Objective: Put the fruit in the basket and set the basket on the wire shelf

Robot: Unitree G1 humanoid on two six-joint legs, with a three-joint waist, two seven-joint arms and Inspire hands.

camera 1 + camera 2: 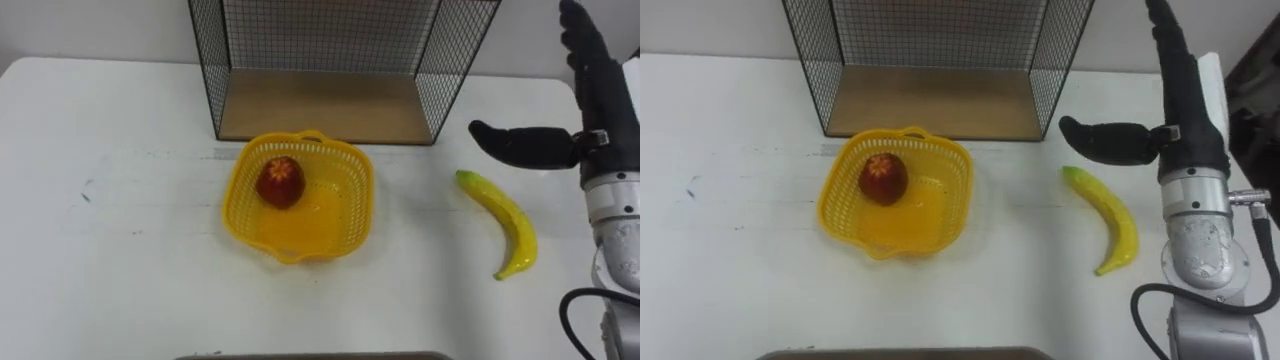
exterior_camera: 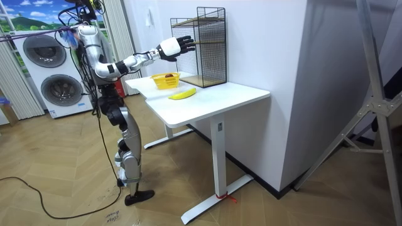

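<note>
A yellow plastic basket (image 1: 343, 226) (image 1: 944, 215) (image 2: 157, 81) sits on the white table in front of the wire shelf (image 1: 325, 100) (image 1: 930, 95) (image 2: 210, 47). A red apple (image 1: 281, 182) (image 1: 883, 178) lies in the basket's left half. To the basket's right a yellow banana (image 1: 505, 222) (image 1: 1107, 218) (image 2: 182, 94) lies on the table. My right hand (image 1: 595, 110) (image 1: 1175, 110) (image 2: 174, 47) hangs above the table just right of the banana's upper end, open, fingers straight and thumb pointing left, holding nothing.
The wire shelf has a wooden floor and mesh walls, and its open side faces me. The white table (image 1: 110, 220) (image 2: 213, 100) stretches wide to the left of the basket. In the room view washing machines (image 2: 47, 75) stand behind the robot.
</note>
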